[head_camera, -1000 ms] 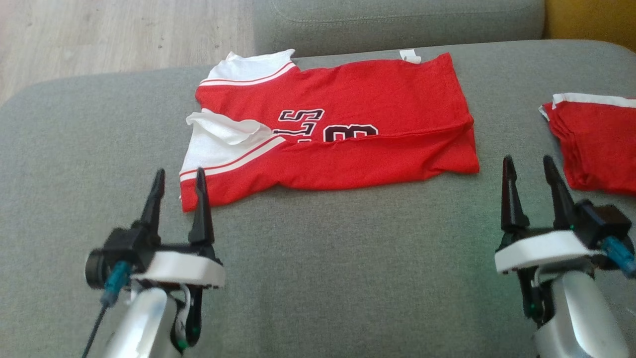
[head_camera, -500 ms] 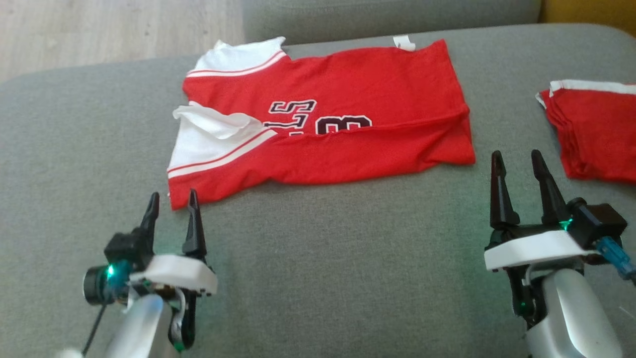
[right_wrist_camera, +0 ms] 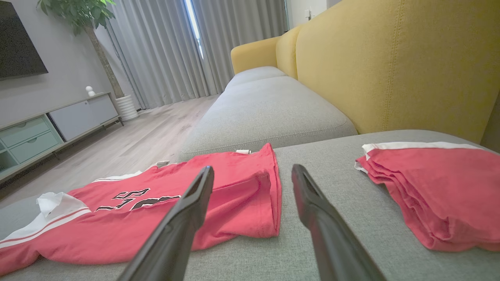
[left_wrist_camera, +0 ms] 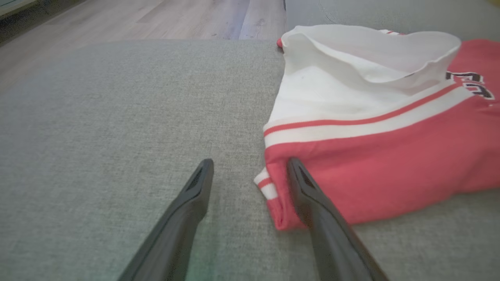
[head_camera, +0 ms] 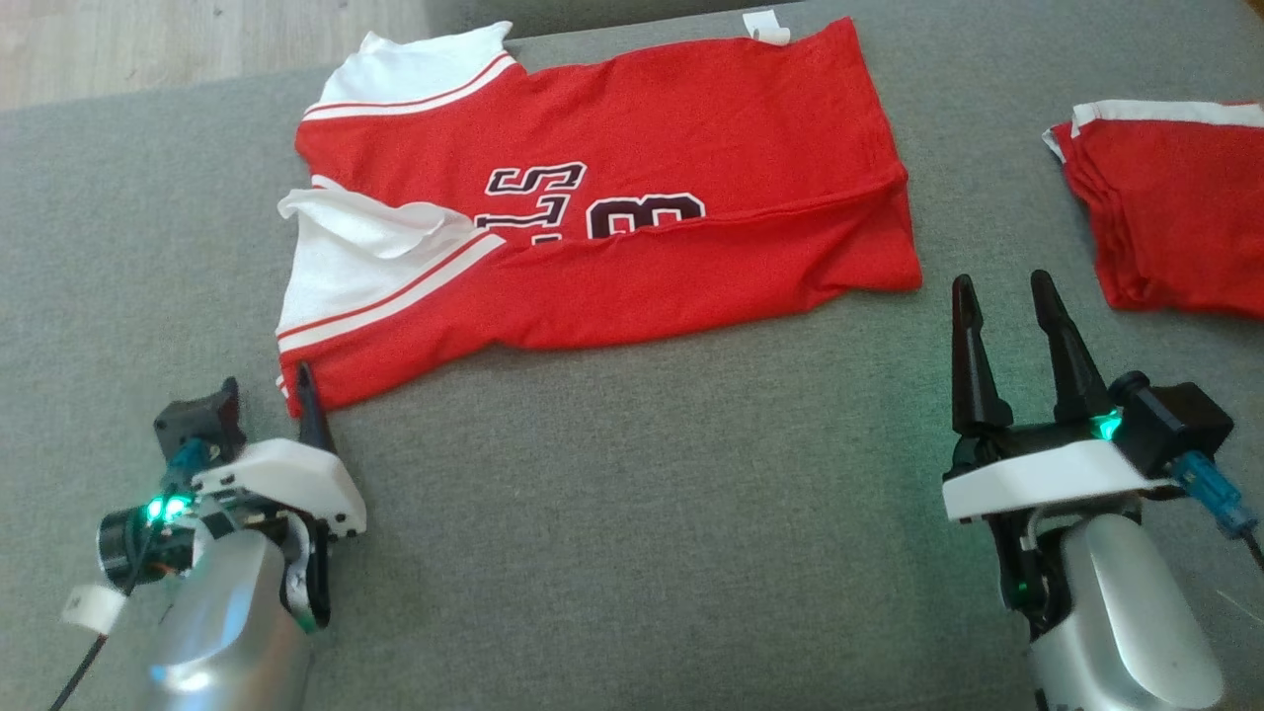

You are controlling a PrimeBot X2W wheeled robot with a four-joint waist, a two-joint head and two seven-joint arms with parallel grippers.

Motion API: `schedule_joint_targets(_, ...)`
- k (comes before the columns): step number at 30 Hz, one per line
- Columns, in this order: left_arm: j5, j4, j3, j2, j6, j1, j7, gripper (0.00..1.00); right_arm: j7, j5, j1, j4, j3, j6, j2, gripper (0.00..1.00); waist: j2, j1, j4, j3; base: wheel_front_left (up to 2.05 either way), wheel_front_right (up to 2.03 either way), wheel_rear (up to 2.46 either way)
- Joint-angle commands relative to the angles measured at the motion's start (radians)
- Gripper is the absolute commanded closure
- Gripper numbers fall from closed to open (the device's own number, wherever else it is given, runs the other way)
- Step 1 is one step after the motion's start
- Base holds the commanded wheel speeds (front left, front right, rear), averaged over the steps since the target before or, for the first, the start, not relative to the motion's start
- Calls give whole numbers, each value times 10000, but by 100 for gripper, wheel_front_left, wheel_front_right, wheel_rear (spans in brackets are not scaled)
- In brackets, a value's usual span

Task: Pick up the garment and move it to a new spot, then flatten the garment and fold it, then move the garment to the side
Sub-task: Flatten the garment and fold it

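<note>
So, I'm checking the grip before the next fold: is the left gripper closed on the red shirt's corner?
No, the left gripper stands open, and the corner of the red shirt lies loose between its fingers.

A big grey seat [head_camera: 632,553] holds it all. It is soft and wide. A red shirt [head_camera: 681,286] lies spread on it, near the far edge. The shirt has white sleeves with red stripes and black letters. Its near side is folded over the letters. A red pile [head_camera: 1175,217] with a white edge lies folded on the seat, well apart, to the right.
</note>
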Motion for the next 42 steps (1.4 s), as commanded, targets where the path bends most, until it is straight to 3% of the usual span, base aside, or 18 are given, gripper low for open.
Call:
schedule_joint_targets(1, -68, -62, 355, 348, 116, -464, -8, 0, -93, 69, -380, -374, 284, -7, -1, 0, 0, -1, -40, 27, 0, 0, 0)
schedule_joint_targets(5, -60, 506, 164, 397, -101, -630, 393, 0, -93, 166, -376, -396, 349, -7, -1, 0, 0, -1, -106, 64, 0, 0, 0)
schedule_joint_targets(12, -59, 1107, -352, 353, -855, -840, 1468, 0, -93, 384, -413, -443, 360, -7, -1, 0, 0, -1, -118, 76, 0, 0, 0)
schedule_joint_targets(13, -66, 1127, -408, 337, -947, -849, 1566, 24, -93, 410, -431, -432, 368, -7, -1, 0, 0, -1, -111, 63, 0, 0, 0)
schedule_joint_targets(14, -72, 1123, -469, 313, -1053, -850, 1637, 72, -93, 436, -451, -414, 377, -7, -1, 0, 0, -1, -98, 43, 0, 0, 0)
schedule_joint_targets(15, -92, 1092, -511, 284, -1153, -849, 1666, 100, -93, 458, -471, -391, 385, -7, -1, 0, 0, -1, -82, 23, 0, 0, 0)
schedule_joint_targets(22, -214, 628, -614, 143, -1468, -851, 1407, 100, -93, 400, -647, -89, 400, -7, -1, 0, 0, -1, 77, -136, 0, 0, 0)
schedule_joint_targets(25, -191, 258, -571, 198, -1333, -901, 1038, 100, -63, 225, -846, 525, 394, -7, -1, 0, 0, -1, 153, -183, 0, 0, 0)
schedule_joint_targets(31, 99, -652, -574, 441, -954, -1110, 55, 100, 737, 216, -1745, 2271, -38, -7, -1, 0, 0, -1, 354, -94, 0, 0, 0)
schedule_joint_targets(42, 497, -2076, -780, 467, -711, -1485, -1062, 100, 1687, 1997, -4319, 6234, -425, -7, -1, 0, 0, -1, 676, 348, 0, 0, 0)
